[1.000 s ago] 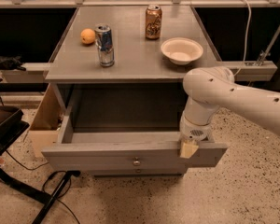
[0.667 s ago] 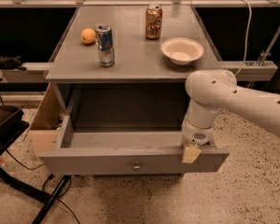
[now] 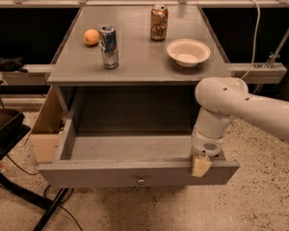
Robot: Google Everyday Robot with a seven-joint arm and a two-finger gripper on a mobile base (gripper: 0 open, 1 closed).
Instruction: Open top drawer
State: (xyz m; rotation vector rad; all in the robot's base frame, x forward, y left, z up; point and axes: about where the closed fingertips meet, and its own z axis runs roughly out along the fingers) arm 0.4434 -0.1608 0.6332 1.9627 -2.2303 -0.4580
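One top drawer [image 3: 111, 174] is out farther now; tool [image 3: 201, 166] on its front rim, grip unclear; grey counter [image 3: 139, 61] above.

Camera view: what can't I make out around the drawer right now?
- Gripper, at the right end of the top drawer front: how it bears on the front is hidden under its own wrist.
- Drawer's right inner corner: hidden behind the arm.
- Whatever lies below the drawer: hidden behind its front.
- Arm: cut off by the right edge.

The arm [image 3: 253, 107] was smooth and white, with rounded joints and small dark holes. Its tan-tipped gripper [image 3: 201, 166] sat on the top drawer [image 3: 96, 174] at its front right rim.
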